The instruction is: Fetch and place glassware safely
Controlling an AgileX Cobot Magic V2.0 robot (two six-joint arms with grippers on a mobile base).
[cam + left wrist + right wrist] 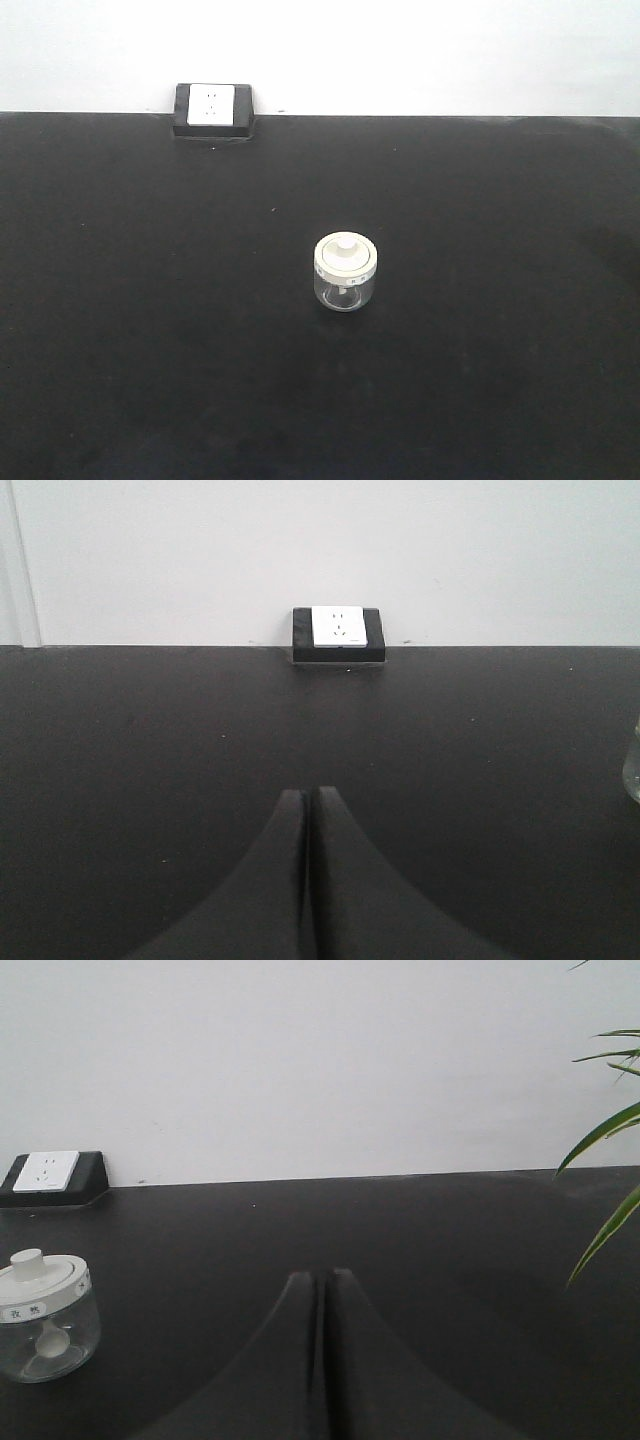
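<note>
With both the black right gripper (322, 1285) and left gripper (307, 802) pressed together, the right one should spread wide before nearing the small lidded clear glass jar (346, 271) (upright mid-table, to its left), gripping the body rather than the knob.

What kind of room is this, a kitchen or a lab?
Probably a plain indoor test bench, not a kitchen: a bare black table against a white wall, a wall socket at its back edge, and one lidded glass jar.
</note>
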